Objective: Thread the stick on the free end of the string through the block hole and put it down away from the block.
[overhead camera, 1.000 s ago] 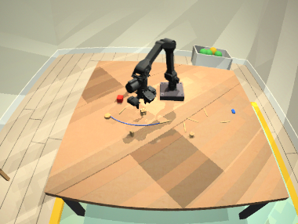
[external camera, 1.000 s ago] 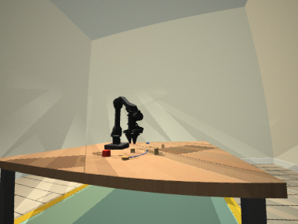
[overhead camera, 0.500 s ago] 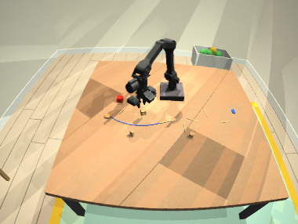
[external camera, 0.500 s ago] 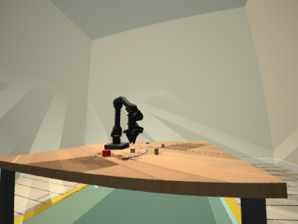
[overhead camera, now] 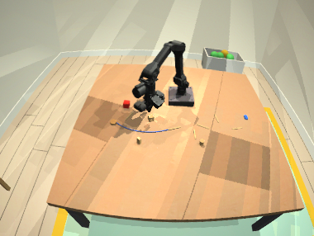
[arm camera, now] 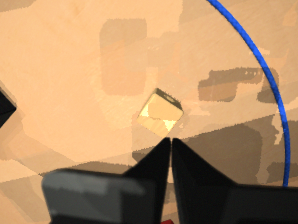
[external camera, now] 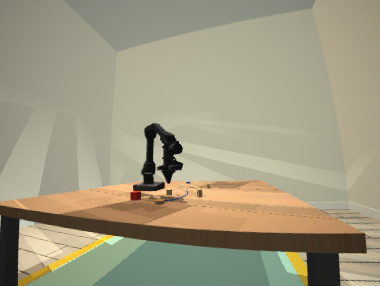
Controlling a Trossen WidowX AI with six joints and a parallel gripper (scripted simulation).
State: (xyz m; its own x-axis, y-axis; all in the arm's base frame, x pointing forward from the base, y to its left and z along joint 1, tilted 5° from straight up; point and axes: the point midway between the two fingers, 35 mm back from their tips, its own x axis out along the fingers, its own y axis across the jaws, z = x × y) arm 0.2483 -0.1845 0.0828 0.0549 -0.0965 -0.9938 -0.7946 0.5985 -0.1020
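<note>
The wooden block [overhead camera: 151,118] [external camera: 169,192] [arm camera: 159,111] stands on the table; its hole shows on the dark side in the wrist view. The round button [overhead camera: 113,122] [external camera: 159,202] lies left of it. The blue string [overhead camera: 149,132] [external camera: 177,198] [arm camera: 272,84] curves from the button past the block's front side, outside the hole. The string's stick [overhead camera: 174,128] lies on the table to the right of the block. My gripper [external camera: 168,182] [arm camera: 170,143] is shut above the table, close to the block; nothing shows between the fingertips. The table right under the fingers is hidden.
A red cube [overhead camera: 126,104] [external camera: 135,195] lies left of the gripper. Two small wooden pieces [overhead camera: 139,140] [overhead camera: 202,142] stand toward the front. Several loose sticks [overhead camera: 202,126] [overhead camera: 236,128] and a blue object [overhead camera: 245,117] lie to the right. A bin [overhead camera: 211,63] stands behind the table.
</note>
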